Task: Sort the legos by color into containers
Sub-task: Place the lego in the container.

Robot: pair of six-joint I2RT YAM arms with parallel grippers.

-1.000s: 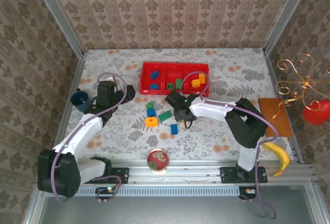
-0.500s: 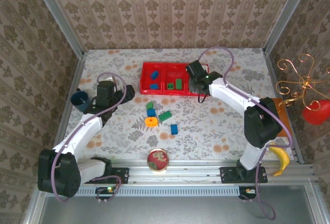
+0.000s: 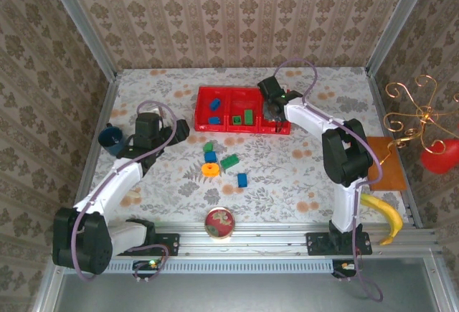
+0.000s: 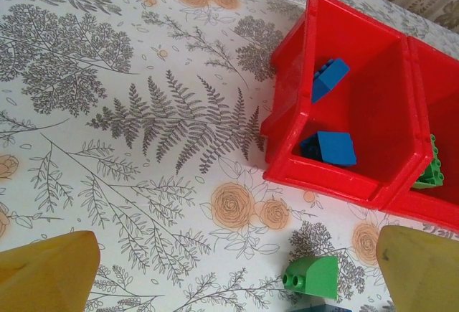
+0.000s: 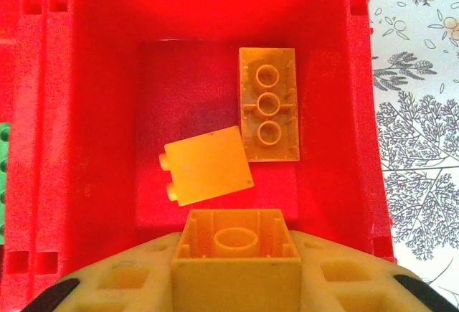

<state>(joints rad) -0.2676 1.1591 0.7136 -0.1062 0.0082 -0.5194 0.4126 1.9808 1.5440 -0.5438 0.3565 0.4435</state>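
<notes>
Orange lego [image 5: 238,251] is pinched in my R claw [image 5: 237,280] above red tray [image 5: 356,111] compartment w/ two orange blocks [image 5: 269,104]; L claw [image 4: 233,269] spread wide.

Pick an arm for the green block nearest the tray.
Left: its open left gripper hovers by that green block; the right gripper holds an orange block over the tray.

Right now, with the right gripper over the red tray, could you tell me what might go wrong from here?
1. The right gripper holds an orange block above the red tray's right compartment, where a long orange block and a square orange block already lie. Released, it may land on them and settle crooked or bounce out.
2. The open left gripper hovers near the tray's left corner and a green block. Lowering carelessly could nudge either.
</notes>
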